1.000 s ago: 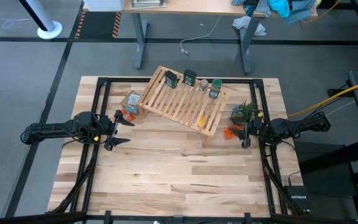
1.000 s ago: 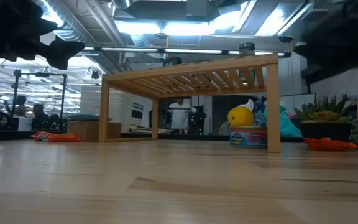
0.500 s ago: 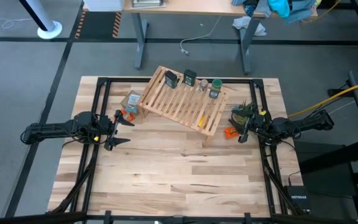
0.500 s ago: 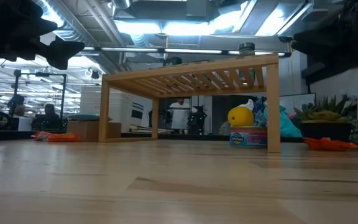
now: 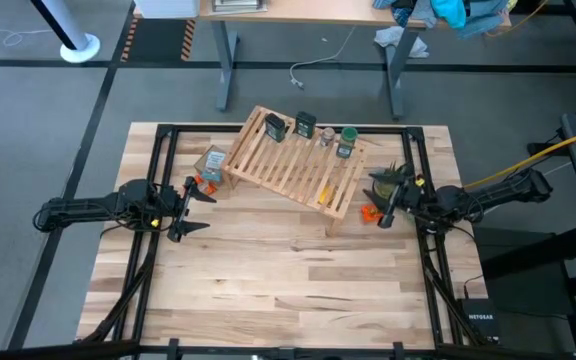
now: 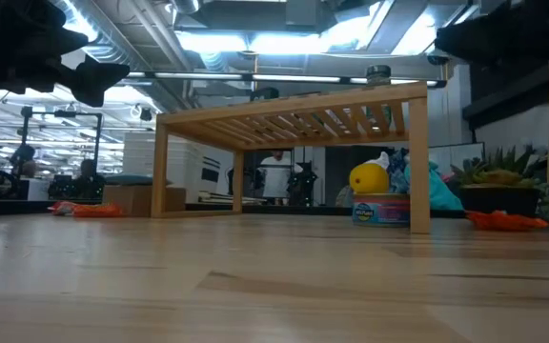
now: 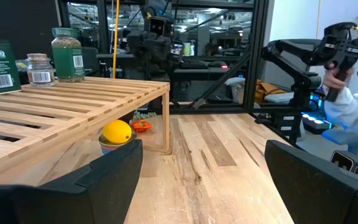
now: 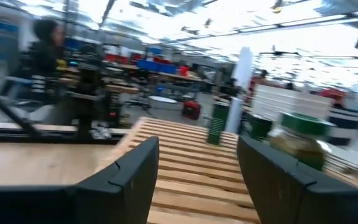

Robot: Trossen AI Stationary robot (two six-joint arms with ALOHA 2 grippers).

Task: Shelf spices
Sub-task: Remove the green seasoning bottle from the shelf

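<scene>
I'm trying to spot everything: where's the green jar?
In the high view the green jar stands on the shelf's far right corner, at the right end of the jar row, next to the tiny glass jar.

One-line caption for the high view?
Four spice jars stand on the slatted shelf; left gripper and right gripper hover open beside it.
</scene>
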